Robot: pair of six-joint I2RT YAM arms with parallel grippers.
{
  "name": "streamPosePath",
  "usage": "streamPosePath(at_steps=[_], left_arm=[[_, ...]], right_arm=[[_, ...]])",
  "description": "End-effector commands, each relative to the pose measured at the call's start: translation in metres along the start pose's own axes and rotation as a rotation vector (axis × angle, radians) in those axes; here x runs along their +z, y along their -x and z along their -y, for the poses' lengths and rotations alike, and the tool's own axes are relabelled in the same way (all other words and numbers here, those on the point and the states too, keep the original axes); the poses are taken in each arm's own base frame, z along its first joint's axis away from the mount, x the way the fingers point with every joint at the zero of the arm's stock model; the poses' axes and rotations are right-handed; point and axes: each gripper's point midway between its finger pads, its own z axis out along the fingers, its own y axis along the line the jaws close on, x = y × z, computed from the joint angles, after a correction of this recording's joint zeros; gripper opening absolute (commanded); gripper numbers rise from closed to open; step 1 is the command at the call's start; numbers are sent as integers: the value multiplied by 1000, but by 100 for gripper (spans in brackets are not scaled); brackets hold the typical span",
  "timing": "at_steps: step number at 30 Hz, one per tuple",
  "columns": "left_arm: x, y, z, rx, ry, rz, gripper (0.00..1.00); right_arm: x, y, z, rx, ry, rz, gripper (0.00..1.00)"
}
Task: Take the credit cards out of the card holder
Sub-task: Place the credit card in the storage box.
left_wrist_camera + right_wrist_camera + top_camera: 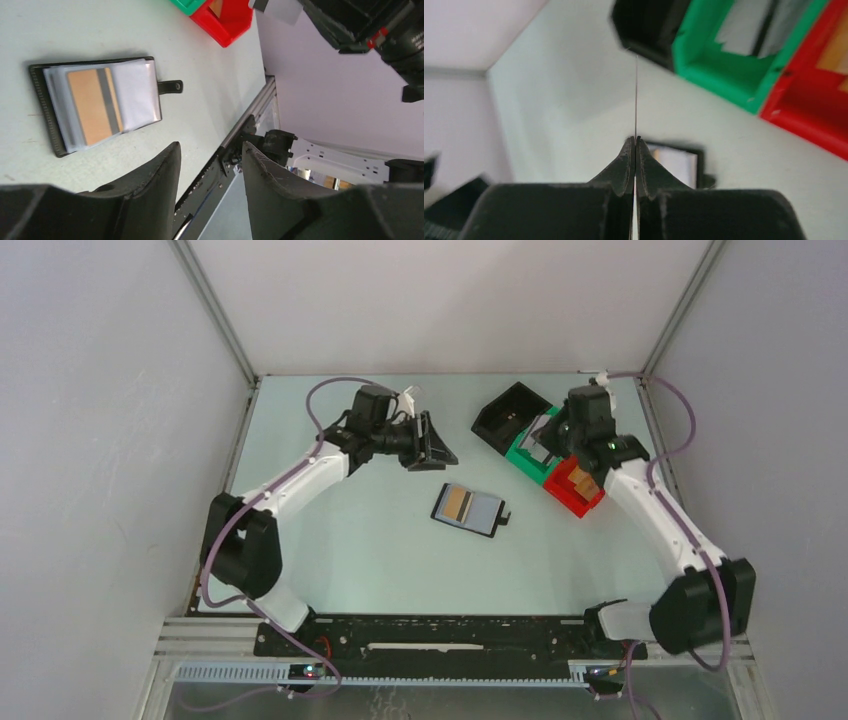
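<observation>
The card holder (470, 508) lies open and flat mid-table, its closure tab to the right. In the left wrist view the card holder (52, 120) shows an orange-tan piece (92, 105) in one clear pocket and a pale sheet (135, 90) beside it. My left gripper (435, 445) hovers open and empty behind and left of it, fingertips (175, 150) well apart. My right gripper (636, 138) is shut on a thin credit card (636, 95), seen edge-on, near the bins. The right gripper (548, 443) is held over the green bin.
A black bin (510, 412), a green bin (522, 453) and a red bin (572, 490) stand in a row at the back right. Pale grey cards (744, 30) lie in the green bin (724, 65). The red bin (814, 115) holds orange-tan pieces. Walls enclose the table.
</observation>
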Motion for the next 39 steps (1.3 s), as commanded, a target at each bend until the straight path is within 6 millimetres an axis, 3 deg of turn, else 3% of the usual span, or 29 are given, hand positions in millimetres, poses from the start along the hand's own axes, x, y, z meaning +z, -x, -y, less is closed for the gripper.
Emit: streamPosePath(at_steps=[1, 5, 12, 18, 25, 33, 35, 37, 38, 39], left_arm=[[-20, 11, -5, 36, 69, 75, 53], [-21, 2, -14, 22, 86, 53, 53], [-26, -2, -17, 35, 103, 56, 53], [-27, -4, -19, 45, 112, 46, 53], [-24, -7, -24, 39, 117, 24, 53], [-26, -10, -24, 46, 120, 15, 53], [-27, -10, -23, 49, 118, 15, 53], [-27, -11, -23, 53, 116, 16, 53], [-27, -11, -23, 51, 116, 14, 53], [-27, -12, -24, 51, 117, 13, 53]], right_arm=[[12, 26, 69, -86, -458, 70, 0], [37, 49, 77, -105, -614, 82, 0], [82, 61, 90, -44, -741, 17, 0], [104, 53, 115, -10, -805, -52, 0], [112, 32, 148, -16, -886, -113, 0], [128, 26, 157, -12, -891, -131, 1], [134, 24, 151, -13, -860, -141, 13], [137, 25, 143, -17, -832, -137, 36], [138, 27, 138, -22, -813, -134, 57], [138, 28, 131, -26, -788, -130, 63]])
